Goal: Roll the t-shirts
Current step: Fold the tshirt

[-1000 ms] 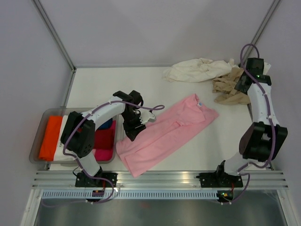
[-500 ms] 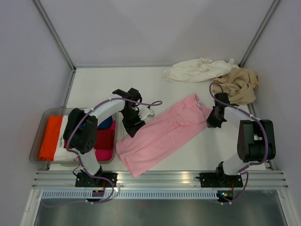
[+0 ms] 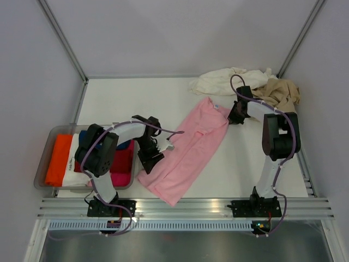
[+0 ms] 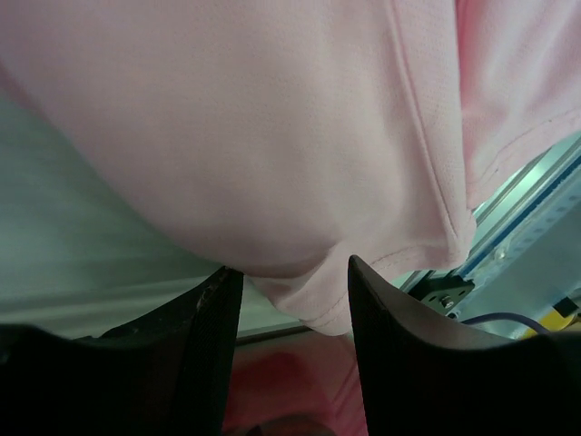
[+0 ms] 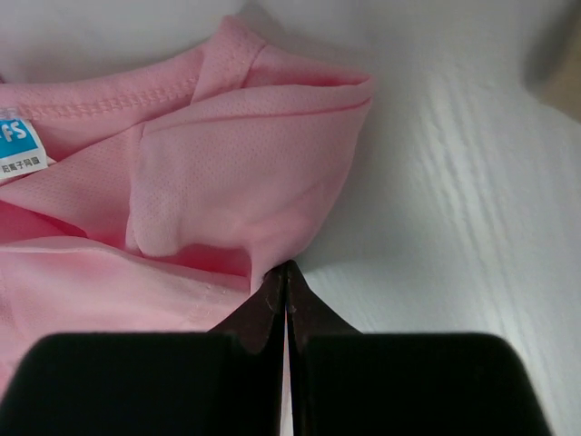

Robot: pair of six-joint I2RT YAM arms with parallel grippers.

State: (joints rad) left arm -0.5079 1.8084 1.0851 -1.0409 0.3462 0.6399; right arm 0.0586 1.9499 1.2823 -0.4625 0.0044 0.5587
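Observation:
The light pink t-shirt [image 3: 185, 150] lies slantwise across the middle of the table, collar end toward the back. My right gripper [image 3: 235, 115] sits at its back right corner. In the right wrist view that gripper [image 5: 287, 267] is shut, tips pinching the edge of the pink t-shirt's [image 5: 227, 173] folded sleeve. My left gripper [image 3: 150, 160] is at the shirt's left edge. Its jaws stand apart in the left wrist view, and the left gripper [image 4: 292, 265] has the pink t-shirt's hem [image 4: 309, 300] sagging between its tips. The cream-white t-shirt [image 3: 226, 82] and the tan-beige t-shirt [image 3: 281, 94] lie crumpled at the back right.
A clear grey tray [image 3: 43, 158] at the left holds folded orange, white, red and blue clothes. Its right wall is close to my left gripper. A metal rail [image 3: 185, 207] runs along the near edge, and walls close in the table on the other three sides.
My right arm swung in from the back right corner, shut on the pink shirt's right corner and dragged it back and left. The shirt now lies steeper and narrower. My left gripper shifted slightly nearer.

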